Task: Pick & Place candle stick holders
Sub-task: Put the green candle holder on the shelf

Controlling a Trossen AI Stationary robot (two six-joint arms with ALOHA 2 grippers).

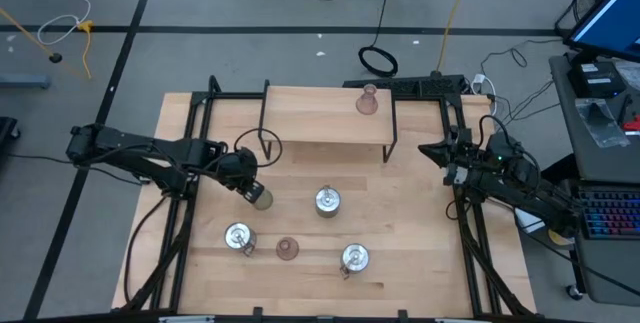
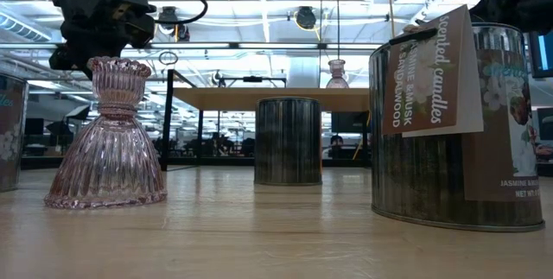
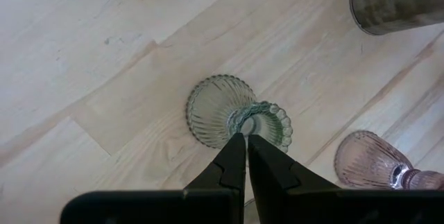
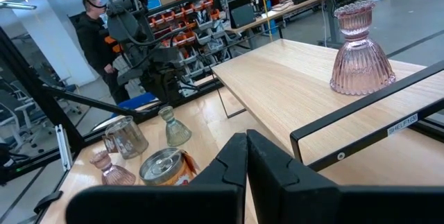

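Olive-green glass holder (image 1: 262,197) stands left of the middle silver tin (image 1: 327,201) from above, my left gripper (image 1: 250,189) over it. Low down, a pink holder (image 2: 110,136) stands on pale wood (image 2: 259,236). At my wrist, my fingers (image 3: 232,156) look pressed together at its neck, perhaps not gripping; I should spread them, then clamp squarely. My right gripper (image 4: 246,141), fingers together, waits beside the shelf (image 4: 291,92); a person (image 4: 94,33) stands beyond.

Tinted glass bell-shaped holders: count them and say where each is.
3: a pink glass holder on the raised shelf, another pink glass one near the table's front, an olive-green glass holder at the left gripper.
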